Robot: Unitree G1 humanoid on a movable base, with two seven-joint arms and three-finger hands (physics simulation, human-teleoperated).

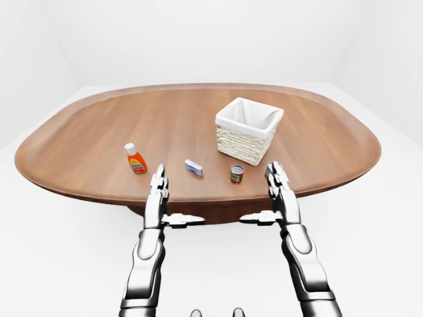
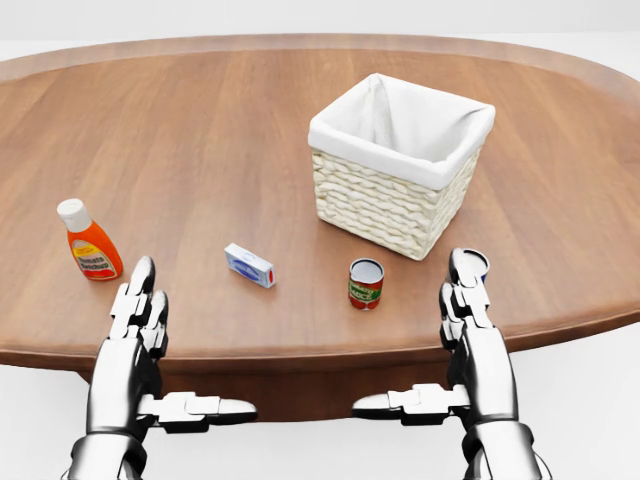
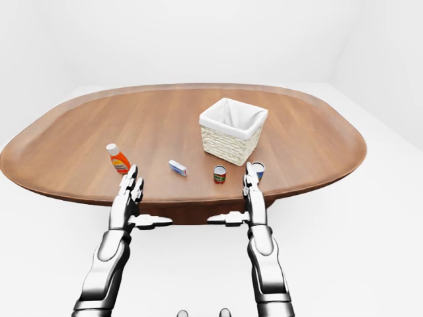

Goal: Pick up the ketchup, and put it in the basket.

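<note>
The ketchup (image 2: 89, 246) is an orange-red bottle with a white cap, upright near the left of the head view on the oval wooden table (image 2: 200, 130). The wicker basket (image 2: 398, 200) with a white cloth lining stands right of centre, its inside showing nothing. My left hand (image 2: 175, 350) is open at the table's near edge, just right of and below the ketchup, not touching it. My right hand (image 2: 425, 345) is open too, at the near edge below the basket. Both thumbs point inward.
A small blue-and-white box (image 2: 249, 265) lies between the ketchup and a red-and-green can (image 2: 366, 283). A blue can (image 3: 258, 170) stands mostly hidden behind my right fingers. White floor surrounds the table edge (image 2: 300, 352).
</note>
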